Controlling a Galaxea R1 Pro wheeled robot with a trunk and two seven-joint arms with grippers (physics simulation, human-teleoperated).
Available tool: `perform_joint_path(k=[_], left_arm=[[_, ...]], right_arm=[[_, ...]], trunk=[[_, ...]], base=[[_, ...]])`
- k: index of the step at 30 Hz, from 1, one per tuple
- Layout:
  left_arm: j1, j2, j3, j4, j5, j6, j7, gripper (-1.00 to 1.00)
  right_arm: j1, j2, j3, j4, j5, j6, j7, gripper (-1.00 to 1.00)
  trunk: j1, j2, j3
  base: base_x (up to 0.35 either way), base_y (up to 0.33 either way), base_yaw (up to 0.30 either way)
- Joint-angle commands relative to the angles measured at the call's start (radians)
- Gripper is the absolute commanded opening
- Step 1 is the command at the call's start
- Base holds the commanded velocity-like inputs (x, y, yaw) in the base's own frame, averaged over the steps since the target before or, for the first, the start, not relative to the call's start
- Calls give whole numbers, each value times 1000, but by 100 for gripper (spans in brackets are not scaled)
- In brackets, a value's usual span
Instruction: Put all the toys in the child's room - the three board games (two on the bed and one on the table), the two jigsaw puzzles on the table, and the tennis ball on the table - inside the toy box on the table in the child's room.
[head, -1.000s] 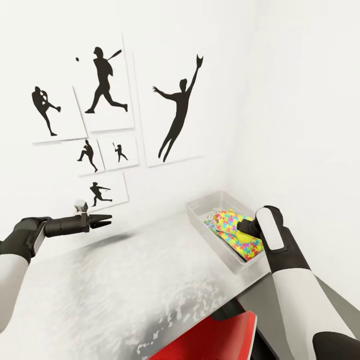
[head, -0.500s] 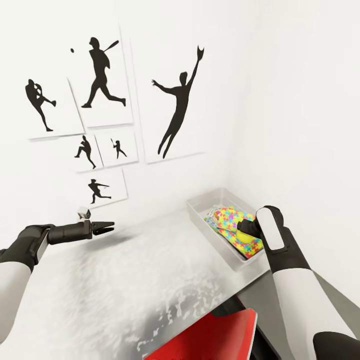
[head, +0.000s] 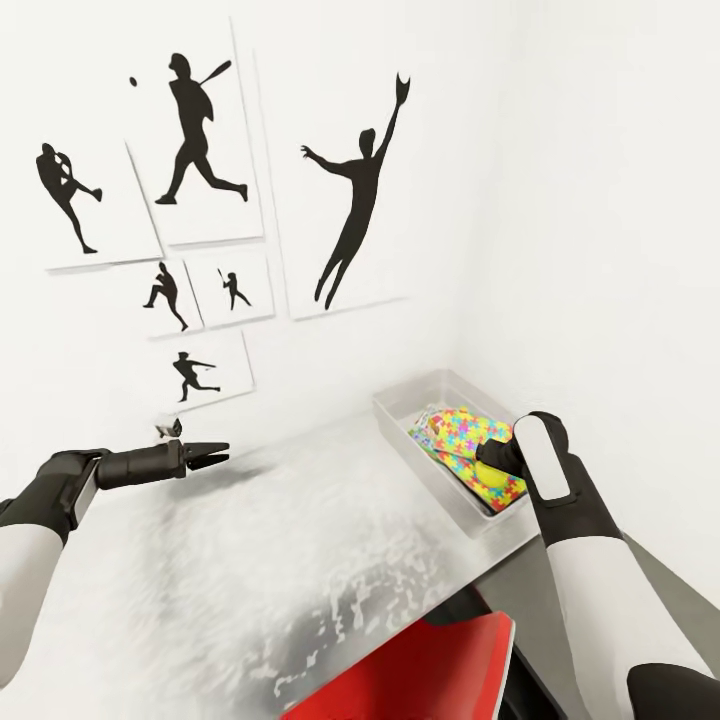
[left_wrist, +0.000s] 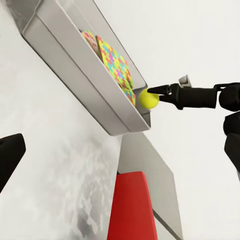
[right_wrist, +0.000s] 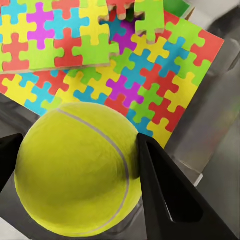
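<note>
The tennis ball (head: 491, 476) is yellow-green, and my right gripper (head: 498, 463) is shut on it just above the near end of the toy box (head: 400, 422). The light grey toy box stands at the table's (head: 250, 540) far right corner. Two jigsaw puzzles (head: 462, 436) lie overlapping inside it. From the right wrist, the ball (right_wrist: 80, 170) sits between both black fingers (right_wrist: 167, 197), over the puzzles (right_wrist: 150, 75). The left wrist view gives a side look at the ball (left_wrist: 148, 99), the right gripper (left_wrist: 156, 93) and the box (left_wrist: 75, 65). My left gripper (head: 212, 457) hovers open over the table's left part, holding nothing.
Black baseball silhouette pictures (head: 350, 200) hang on the white wall behind the table. A red flat object (head: 420, 670) sticks out below the table's near edge. A lower dark grey side section (head: 685, 590) lies to the right of the box.
The view has shifted a little, so wall pictures and box sit higher in frame. Relative to the box, the ball and right gripper are slightly lower. The left gripper is a bit lower.
</note>
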Motion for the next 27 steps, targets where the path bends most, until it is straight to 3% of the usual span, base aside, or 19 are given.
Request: perform_joint_path(k=[1,16,27], left_arm=[[-1,0,3,0,-8,11,-7,100],[-2,0,4,0,-8,14,-7,100],[-1,0,4,-1,-8,15,-7,100]], right_arm=[[-1,0,0,3,-14,3,-14,-100],[2,-1,-2,23,-13,3,-13,-100],[3,-1,1,24,-14,3,-12,-100]], trunk=[[0,-2,-3],[0,-2,-27],[0,-2,-30]], base=[[0,0,0],[0,0,0],[0,0,0]])
